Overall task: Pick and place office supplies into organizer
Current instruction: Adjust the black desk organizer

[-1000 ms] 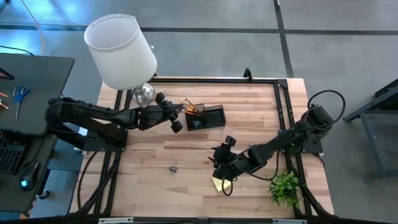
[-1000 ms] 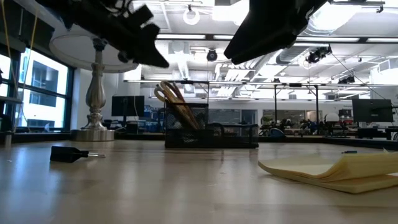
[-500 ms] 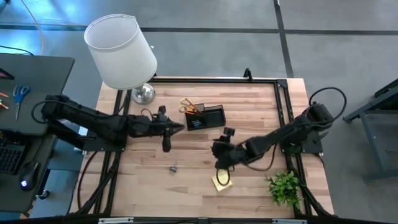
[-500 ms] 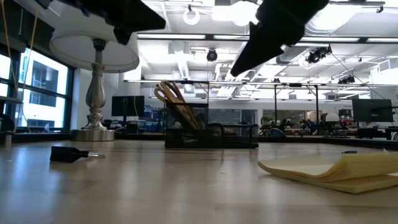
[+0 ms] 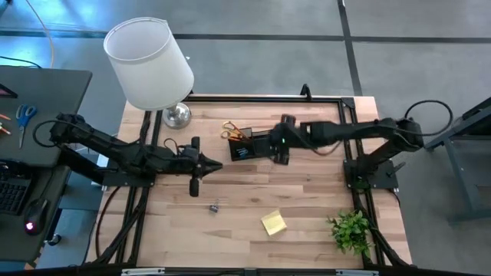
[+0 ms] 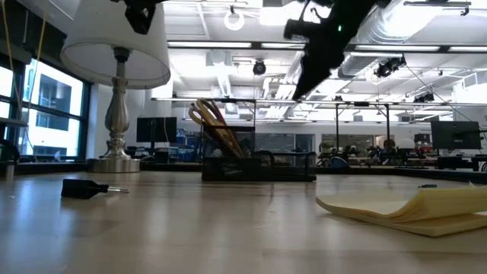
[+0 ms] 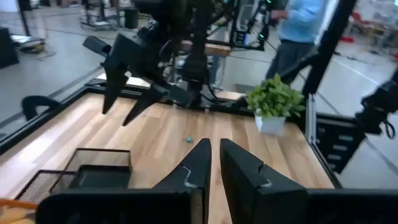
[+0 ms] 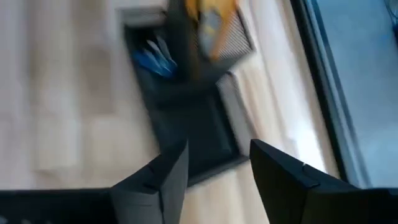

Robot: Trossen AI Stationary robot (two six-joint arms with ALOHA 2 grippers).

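The wooden table (image 5: 230, 230) stands on a grey floor, with an open workshop room behind it where a person in a blue top (image 7: 298, 25) stands. The black organizer (image 5: 253, 145) sits mid-table holding the yellow-handled scissors (image 5: 230, 129), with the sticky-note pad (image 5: 273, 223) and a binder clip (image 5: 214, 206) lying apart, a lamp (image 5: 149, 65) and plant (image 5: 351, 231) nearby. The right gripper (image 5: 278, 152) hovers spread at the organizer's edge; the left gripper (image 5: 215, 165), fingers nearly together and empty, hangs beside it.

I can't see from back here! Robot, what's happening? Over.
Right gripper open, empty, over the organizer. Left gripper nearly shut, empty, beside it. Sticky-note pad and binder clip on the table. Nothing blocking.
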